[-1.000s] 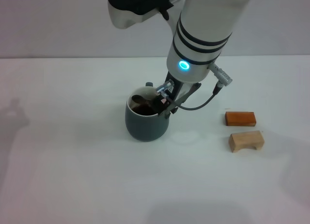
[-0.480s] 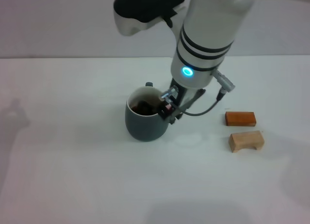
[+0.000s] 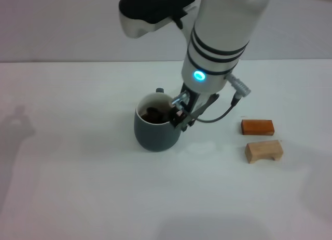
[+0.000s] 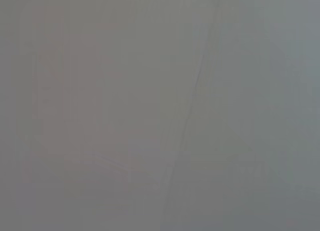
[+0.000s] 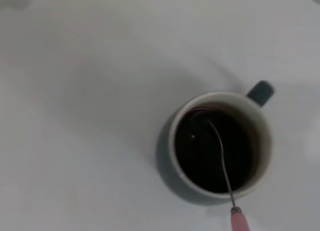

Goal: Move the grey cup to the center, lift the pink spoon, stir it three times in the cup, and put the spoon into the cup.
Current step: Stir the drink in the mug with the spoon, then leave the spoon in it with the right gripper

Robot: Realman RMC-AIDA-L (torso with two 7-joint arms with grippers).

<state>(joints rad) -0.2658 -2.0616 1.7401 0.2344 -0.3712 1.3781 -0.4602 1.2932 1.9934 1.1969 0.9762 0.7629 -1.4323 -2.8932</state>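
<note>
The grey cup (image 3: 154,135) stands upright on the white table near its middle, with dark brown liquid inside. My right gripper (image 3: 179,114) hangs over the cup's right rim, shut on the pink spoon. In the right wrist view the cup (image 5: 166,167) is seen from above. The pink spoon (image 5: 222,163) leans in it, its metal bowl down in the liquid at the far wall. Its thin neck crosses the near rim, and the pink handle's start (image 5: 238,222) shows beyond it. The left gripper is out of view; the left wrist view shows only plain grey.
An orange block (image 3: 257,127) and a tan wooden block (image 3: 264,150) lie on the table to the right of the cup. The cup's stubby handle (image 3: 160,90) points to the back. The right arm's cable (image 3: 223,111) hangs beside the gripper.
The right gripper has shifted slightly right over the cup and then a touch back. The spoon's bowl, seen above the liquid a second ago, is now down in the cup.
</note>
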